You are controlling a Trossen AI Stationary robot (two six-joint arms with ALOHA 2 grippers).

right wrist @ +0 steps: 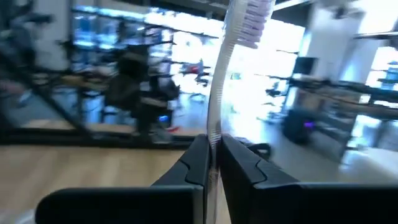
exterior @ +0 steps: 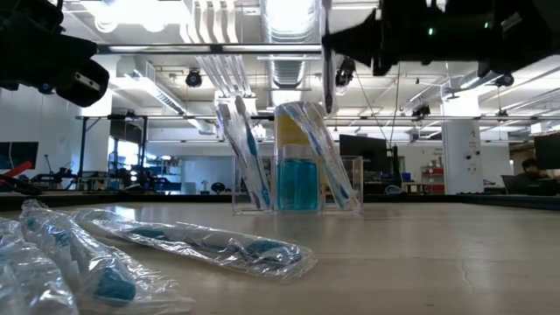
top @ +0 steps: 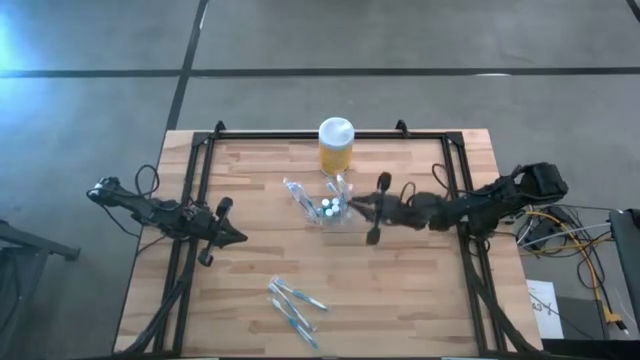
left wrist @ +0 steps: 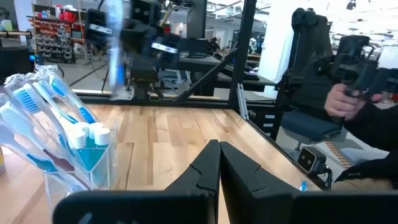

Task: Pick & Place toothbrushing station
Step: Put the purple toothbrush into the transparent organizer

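The clear toothbrushing station (top: 328, 208) stands mid-table in front of the yellow jar (top: 336, 145). It holds wrapped toothbrushes and white-capped bottles of blue liquid, and also shows in the low view (exterior: 297, 184) and the left wrist view (left wrist: 74, 158). My right gripper (top: 362, 206) is just right of the station and above it, shut on a clear-handled toothbrush (right wrist: 217, 93) with pale bristles (right wrist: 252, 15). My left gripper (top: 238, 237) is shut and empty at the table's left, its fingers together in the left wrist view (left wrist: 219, 155). My right gripper pinches the toothbrush's clear handle (right wrist: 215, 124) between its two fingers, partway along its length. The fingers come level from the table's right side and lie across the handle. The brush stands upright, bristle end up, its lower end (exterior: 325, 105) clear above the station.
Several wrapped toothbrushes (top: 295, 305) lie on the wood near the table's front edge, large in the low view (exterior: 192, 241). Black frame rails (top: 195, 190) run along the table's left, right and far sides. A person's hand (left wrist: 342, 99) holds a device beyond the table.
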